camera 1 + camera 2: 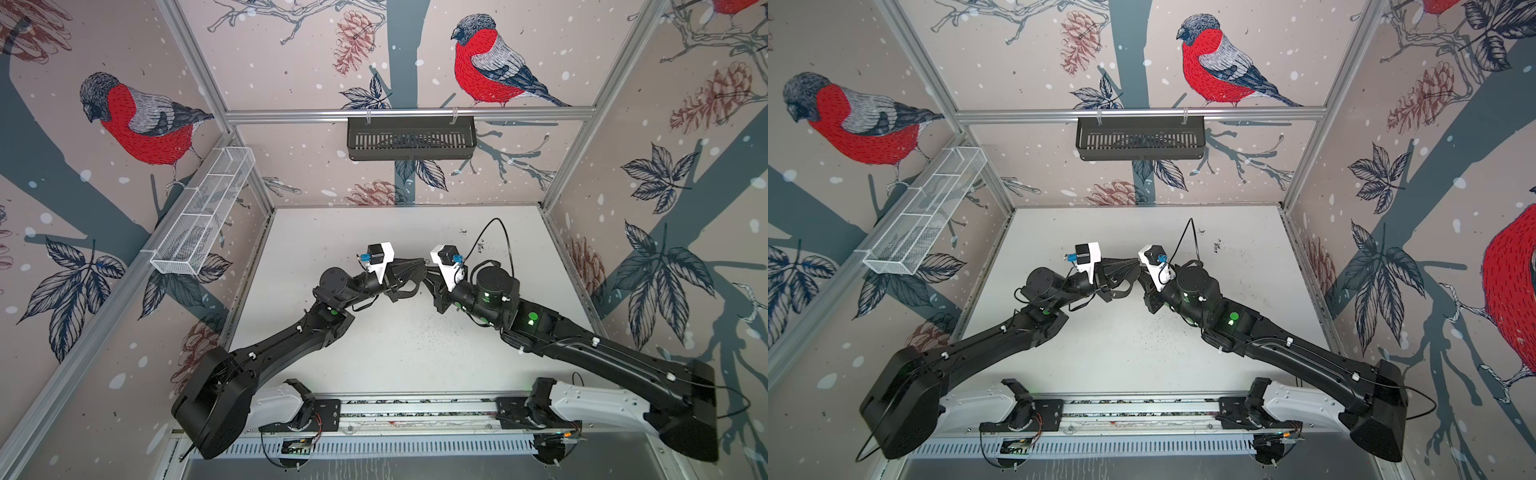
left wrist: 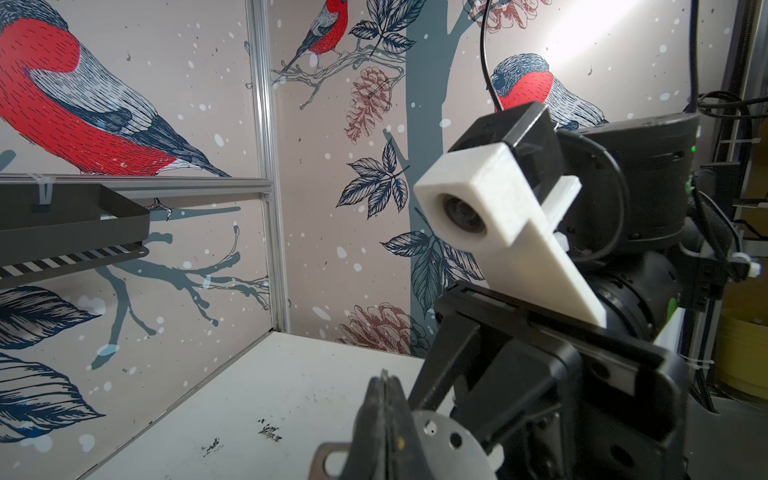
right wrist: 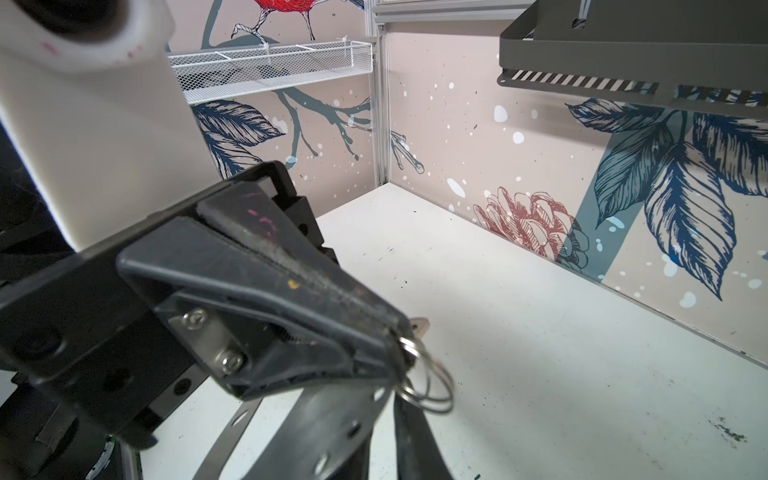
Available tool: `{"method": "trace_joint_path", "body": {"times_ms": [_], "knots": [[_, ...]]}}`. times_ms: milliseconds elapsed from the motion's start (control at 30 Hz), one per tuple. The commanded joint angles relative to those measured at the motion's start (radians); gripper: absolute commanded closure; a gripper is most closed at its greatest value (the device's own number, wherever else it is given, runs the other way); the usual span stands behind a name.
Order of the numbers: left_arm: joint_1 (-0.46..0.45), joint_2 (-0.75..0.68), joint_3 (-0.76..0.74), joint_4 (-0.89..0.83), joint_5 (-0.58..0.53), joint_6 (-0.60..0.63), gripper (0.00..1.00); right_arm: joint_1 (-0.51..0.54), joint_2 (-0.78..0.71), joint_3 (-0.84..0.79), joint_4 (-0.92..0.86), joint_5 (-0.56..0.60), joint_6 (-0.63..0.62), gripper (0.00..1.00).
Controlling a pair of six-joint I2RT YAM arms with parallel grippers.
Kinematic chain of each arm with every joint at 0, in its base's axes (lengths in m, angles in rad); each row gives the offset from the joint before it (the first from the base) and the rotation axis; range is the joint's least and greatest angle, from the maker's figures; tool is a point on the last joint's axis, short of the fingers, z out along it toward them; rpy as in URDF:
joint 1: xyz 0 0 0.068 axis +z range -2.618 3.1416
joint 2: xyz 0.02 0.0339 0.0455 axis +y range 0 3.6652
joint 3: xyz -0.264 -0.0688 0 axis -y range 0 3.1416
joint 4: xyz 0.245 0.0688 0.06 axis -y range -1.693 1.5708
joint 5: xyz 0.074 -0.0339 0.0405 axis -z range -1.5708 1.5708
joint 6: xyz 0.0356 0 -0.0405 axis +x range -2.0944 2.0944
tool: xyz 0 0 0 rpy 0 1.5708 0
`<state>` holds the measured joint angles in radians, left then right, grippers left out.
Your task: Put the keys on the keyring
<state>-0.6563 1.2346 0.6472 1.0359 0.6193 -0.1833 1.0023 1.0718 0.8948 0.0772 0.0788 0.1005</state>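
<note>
Over ctr of white table (image 1: 374,357): my L gripper (image 3: 397,349), fingers pressed together, pinches small metal rings (image 3: 434,380) on flat dark-grey holed keyring (image 3: 332,428); R gripper (image 1: 429,277) is closing on its plate, loop hanging tablewards.

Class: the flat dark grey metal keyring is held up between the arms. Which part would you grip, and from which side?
Grip the dark grey keyring on its holed band, a pad on each face, beside the small silver wire rings. Approach from the side away from the shut left gripper pinching its ringed edge: the plate is thin, and the rings likely need room.
</note>
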Motion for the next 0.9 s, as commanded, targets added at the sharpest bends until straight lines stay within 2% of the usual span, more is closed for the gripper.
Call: {"method": "trace_joint_path", "body": {"times_ms": [0,200,467,867], "knots": [[0.000,0.006,-0.004,0.053,0.000,-0.008,1.00,0.014,0.014,0.006,0.038,-0.013,-0.008,0.85],[0.000,0.007,-0.011,0.066,0.003,-0.015,1.00,0.026,0.021,0.009,0.025,0.041,-0.015,0.87],[0.004,-0.001,-0.028,0.085,0.000,-0.013,1.00,0.021,-0.054,-0.027,0.021,0.103,-0.027,0.86],[0.018,-0.007,-0.035,0.092,0.020,-0.024,1.00,0.006,-0.123,-0.041,0.018,0.139,-0.032,0.83]]}}
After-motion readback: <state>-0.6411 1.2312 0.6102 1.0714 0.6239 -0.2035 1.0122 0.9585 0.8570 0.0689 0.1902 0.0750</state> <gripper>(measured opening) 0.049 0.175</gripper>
